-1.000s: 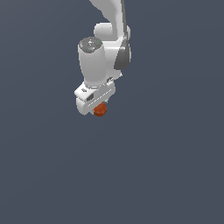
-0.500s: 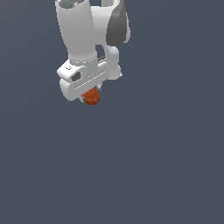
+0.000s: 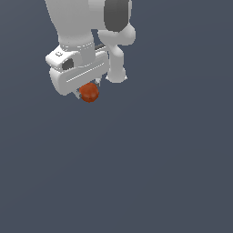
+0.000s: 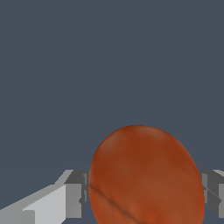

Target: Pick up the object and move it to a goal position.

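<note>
The object (image 3: 89,92) is a small orange-red roundish lump hanging just under the white hand of my arm, high in the exterior view's left half. My gripper (image 3: 87,94) is shut on it, and the fingers are mostly hidden behind the hand's body and the lump. In the wrist view the object (image 4: 146,177) fills the space between the two grey fingertips (image 4: 75,194), which press on it from both sides. It is lifted well clear of the dark floor.
A plain dark grey-blue floor (image 3: 150,173) stretches under the arm in both views. The white arm links (image 3: 113,41) rise out of the exterior view's upper edge. No goal marker shows.
The arm with the orange-red lump has risen and shifted toward the exterior view's left, looming larger in the picture. The grip on the lump has stayed the same.
</note>
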{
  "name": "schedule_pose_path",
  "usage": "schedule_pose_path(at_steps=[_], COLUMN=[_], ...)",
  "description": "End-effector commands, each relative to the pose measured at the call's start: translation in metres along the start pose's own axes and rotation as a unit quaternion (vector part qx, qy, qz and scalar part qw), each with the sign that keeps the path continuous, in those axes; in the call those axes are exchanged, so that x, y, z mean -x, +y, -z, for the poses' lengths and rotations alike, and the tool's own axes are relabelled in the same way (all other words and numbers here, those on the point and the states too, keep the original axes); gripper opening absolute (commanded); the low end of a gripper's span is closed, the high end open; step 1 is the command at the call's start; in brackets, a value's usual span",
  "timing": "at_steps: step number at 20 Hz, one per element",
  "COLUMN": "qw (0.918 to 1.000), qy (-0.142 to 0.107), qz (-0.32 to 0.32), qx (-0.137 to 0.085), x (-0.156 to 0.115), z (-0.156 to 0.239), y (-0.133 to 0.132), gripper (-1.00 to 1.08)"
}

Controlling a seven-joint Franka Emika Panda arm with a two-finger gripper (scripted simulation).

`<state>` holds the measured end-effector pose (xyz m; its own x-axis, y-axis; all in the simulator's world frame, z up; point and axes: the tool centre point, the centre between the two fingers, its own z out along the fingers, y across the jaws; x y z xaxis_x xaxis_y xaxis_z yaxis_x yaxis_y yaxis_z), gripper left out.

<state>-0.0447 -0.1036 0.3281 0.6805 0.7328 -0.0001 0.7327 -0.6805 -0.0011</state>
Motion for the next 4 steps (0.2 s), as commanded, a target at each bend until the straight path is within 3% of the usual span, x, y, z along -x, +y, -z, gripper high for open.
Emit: schedule_pose_path(at_steps=[1, 4], qw=[1.0, 1.0], qy=[0.0, 0.0], qz=[0.0, 0.0], qx=[0.001, 0.001], x=[0.0001, -0.0001], z=[0.0058, 0.0068], y=[0.0021, 0.0029], gripper=[-1.0, -1.0])
